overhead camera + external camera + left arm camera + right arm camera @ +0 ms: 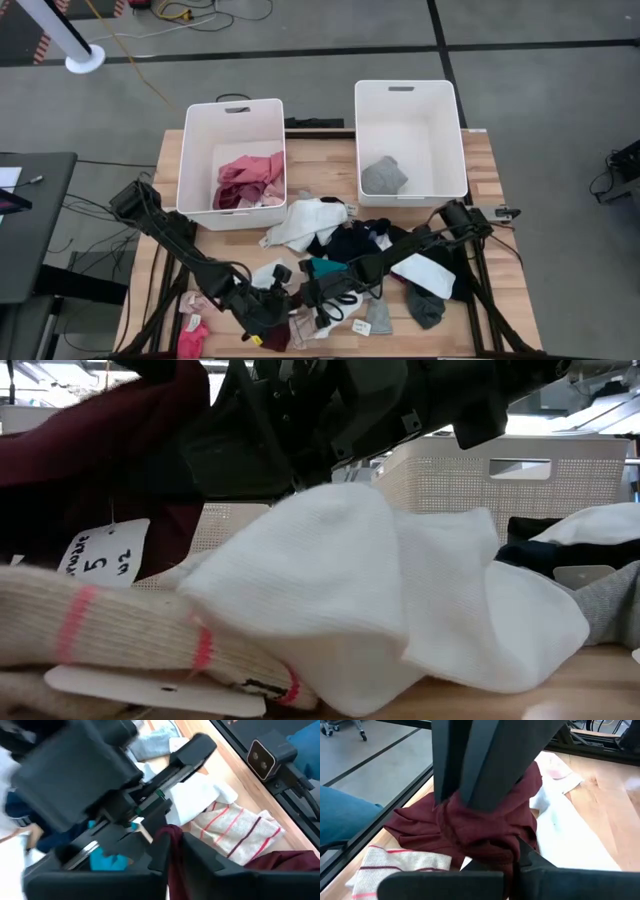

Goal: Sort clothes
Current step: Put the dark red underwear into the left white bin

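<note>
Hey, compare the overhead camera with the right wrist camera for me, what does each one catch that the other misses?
Only the high view shows the two white bins: the left bin holding pink clothes, the right bin holding a grey garment, plus the mixed pile on the table.

Only the right wrist view shows, close up, the maroon garment bunched between both grippers, with the right gripper shut on it.

Both show the maroon garment, the cream pink-striped sock and the wooden table.
</note>
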{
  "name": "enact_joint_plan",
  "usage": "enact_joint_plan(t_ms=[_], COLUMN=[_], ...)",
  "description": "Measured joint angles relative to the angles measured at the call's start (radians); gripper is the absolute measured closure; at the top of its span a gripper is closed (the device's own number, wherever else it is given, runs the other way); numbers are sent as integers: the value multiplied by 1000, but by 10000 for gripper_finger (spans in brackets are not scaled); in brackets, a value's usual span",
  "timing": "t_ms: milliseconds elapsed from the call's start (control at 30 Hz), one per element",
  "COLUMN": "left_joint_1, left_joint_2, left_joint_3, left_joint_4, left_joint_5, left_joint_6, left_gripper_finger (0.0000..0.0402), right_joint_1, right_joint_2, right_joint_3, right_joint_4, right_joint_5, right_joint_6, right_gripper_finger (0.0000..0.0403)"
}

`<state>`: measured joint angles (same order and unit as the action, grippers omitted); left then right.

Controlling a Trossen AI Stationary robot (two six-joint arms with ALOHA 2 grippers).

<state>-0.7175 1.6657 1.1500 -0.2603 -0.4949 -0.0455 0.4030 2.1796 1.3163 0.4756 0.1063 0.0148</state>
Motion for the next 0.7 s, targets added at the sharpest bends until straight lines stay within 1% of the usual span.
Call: enact_joint_plan(t_ms=[200,333,400,500,700], left_joint_1=[-47,-89,-115,-155,-214], left_joint_2=[-99,-181,-216,-252,-259], left_joint_3=[0,0,0,0,-8], left_joint_4=[-61,-96,-121,-186,-313], left_joint_5=[-63,-88,-111,-136,-165], left_joint_6=[-27,-73,-103,-159,-320], left_gripper_finger=[280,243,234,231,236], right_joint_1=[0,0,0,0,-12], right_joint_2=[-51,-109,-144,-200,-319], right_joint_3=[0,0,0,0,0], right_joint_4=[-37,-63,-73,-89,-126], right_joint_5=[1,1,1,1,1], right_joint_6=[-34,-74,-99,-141,-222], right_gripper_finger=[398,399,400,400,400])
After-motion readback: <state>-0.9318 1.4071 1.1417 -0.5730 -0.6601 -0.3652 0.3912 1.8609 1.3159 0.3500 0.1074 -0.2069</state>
